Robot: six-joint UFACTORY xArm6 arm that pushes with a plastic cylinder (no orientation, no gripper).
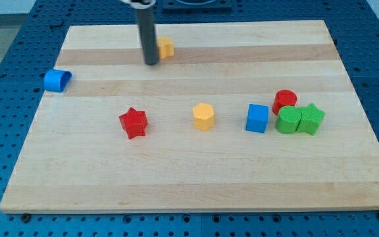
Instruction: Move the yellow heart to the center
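Observation:
The yellow heart (166, 47) lies near the view's top, left of the middle, partly hidden behind my rod. My tip (151, 63) rests on the board just to the left of and slightly below the heart, touching or nearly touching it. A yellow hexagon block (203, 116) stands near the board's middle.
A red star (133, 122) lies left of the middle. A blue cube (257, 118) sits right of the yellow hexagon. A red cylinder (285, 101), a green cylinder (287, 121) and a green star (310, 119) cluster at the right. A blue block (57, 80) sits on the wooden board's (196, 184) left edge.

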